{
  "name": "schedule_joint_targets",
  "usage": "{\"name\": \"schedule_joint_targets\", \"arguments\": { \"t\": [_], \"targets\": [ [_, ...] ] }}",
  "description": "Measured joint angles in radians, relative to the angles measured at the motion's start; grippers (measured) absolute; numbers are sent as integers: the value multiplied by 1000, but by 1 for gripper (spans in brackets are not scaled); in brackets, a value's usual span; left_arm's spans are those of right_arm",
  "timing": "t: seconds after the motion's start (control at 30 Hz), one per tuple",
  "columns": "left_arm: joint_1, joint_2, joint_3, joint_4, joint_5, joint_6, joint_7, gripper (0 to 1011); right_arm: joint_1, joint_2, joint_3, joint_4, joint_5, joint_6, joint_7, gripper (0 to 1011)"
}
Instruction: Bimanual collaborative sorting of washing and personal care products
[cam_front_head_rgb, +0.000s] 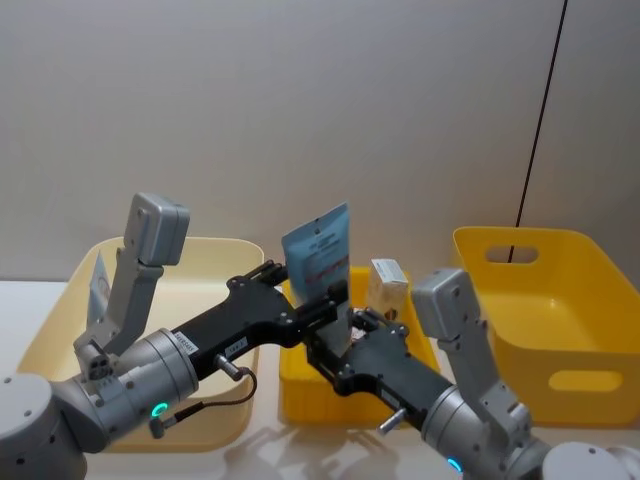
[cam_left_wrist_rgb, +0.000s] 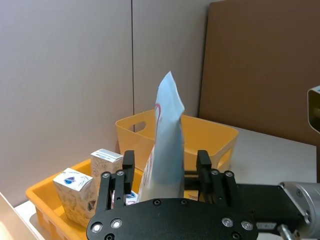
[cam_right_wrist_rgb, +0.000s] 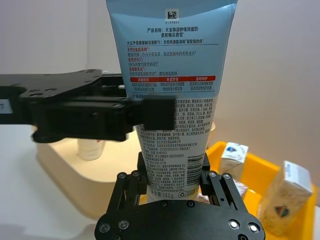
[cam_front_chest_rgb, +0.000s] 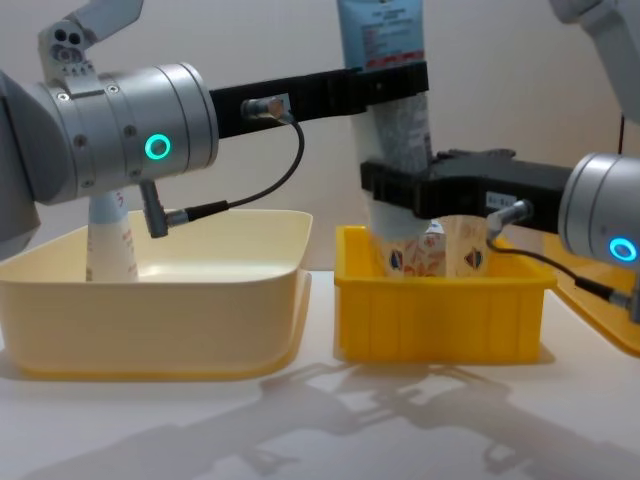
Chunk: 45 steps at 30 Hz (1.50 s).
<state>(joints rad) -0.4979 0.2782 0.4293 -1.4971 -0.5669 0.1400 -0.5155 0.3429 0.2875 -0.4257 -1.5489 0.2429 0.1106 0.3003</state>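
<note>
A pale-blue and white squeeze tube (cam_front_chest_rgb: 385, 30) is held upright directly above the yellow tray (cam_front_chest_rgb: 440, 320), flat crimped end up. Its lower, white part is clamped between the fingers of the right hand (cam_right_wrist_rgb: 172, 185), which are closed against both of its edges. Higher on the tube, the left hand (cam_left_wrist_rgb: 165, 172) is set around the blue part with its fingers spread. In the left wrist view the tube is seen edge-on with a gap left on each side. This is hidden in the chest view, where one finger crosses in front of the tube. The tube's broad face is shown in the right wrist view: a code at the top, dense small print, a red band across the middle and a barcode near the bottom. White cartons (cam_left_wrist_rgb: 75, 195) with orange floral print are stood inside the tray, below the tube. To the left of the tray a cream bin (cam_front_chest_rgb: 150, 310) is placed, with a second tube (cam_front_chest_rgb: 105, 240) upright in it. To the tray's right a larger yellow bin (cam_front_head_rgb: 545, 300) is seen in the head view. All three are set on the worktop (cam_front_chest_rgb: 320, 420).
</note>
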Motion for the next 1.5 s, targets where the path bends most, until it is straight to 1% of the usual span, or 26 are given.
{"name": "schedule_joint_targets", "arguments": {
  "t": [0.07, 0.13, 0.17, 0.27, 0.33, 0.37, 0.47, 0.6, 0.63, 0.7, 0.8, 0.9, 1.0, 1.13, 1.27, 1.37, 1.5],
  "targets": [
    [0, 0, 0, 0, 0, 0, 0, 762, 0, -1, 5, 0, -6, -7, -11, 556],
    [0, 0, 0, 0, 0, 0, 0, 862, -1, -3, 13, 0, -16, -17, -26, 556],
    [0, 0, 0, 0, 0, 0, 0, 862, -1, -4, 19, 0, -22, -24, -37, 556],
    [0, 0, 0, 0, 0, 0, 0, 959, -2, -6, 33, 0, -36, -39, -61, 556],
    [0, 0, 0, 0, 0, 0, 0, 981, -2, -6, 39, 0, -43, -45, -73, 556],
    [0, 0, 0, 0, 0, 0, 0, 999, -1, -7, 48, 2, -51, -54, -87, 556],
    [0, 0, 0, 0, 0, 0, 0, 999, 0, -7, 62, 3, -61, -64, -105, 555],
    [0, 0, 0, 0, 0, 0, 0, 1000, 1, -6, 90, 7, -82, -82, -144, 556],
    [0, 0, 0, 0, 0, 0, 0, 999, 1, -6, 90, 7, -82, -82, -144, 556],
    [0, 0, 0, 0, 0, 0, 0, 1000, 1, -4, 111, 8, -96, -94, -171, 556],
    [0, 0, 0, 0, 0, 0, 0, 1000, 1, -2, 125, 10, -106, -101, -193, 556],
    [0, 0, 0, 0, 0, 0, 0, 1000, 0, 2, 151, 11, -125, -109, -224, 556],
    [0, 0, 0, 0, 0, 0, 0, 999, -2, 5, 166, 12, -135, -113, -245, 556],
    [0, 0, 0, 0, 0, 0, 0, 1000, -8, 10, 198, 13, -156, -115, -287, 556],
    [0, 0, 0, 0, 0, 0, 0, 1000, -13, 13, 224, 14, -174, -115, -322, 556],
    [0, 0, 0, 0, 0, 0, 0, 1000, -17, 14, 239, 16, -183, -113, -341, 556],
    [0, 0, 0, 0, 0, 0, 0, 999, -25, 16, 269, 20, -202, -104, -383, 556]
  ]
}}
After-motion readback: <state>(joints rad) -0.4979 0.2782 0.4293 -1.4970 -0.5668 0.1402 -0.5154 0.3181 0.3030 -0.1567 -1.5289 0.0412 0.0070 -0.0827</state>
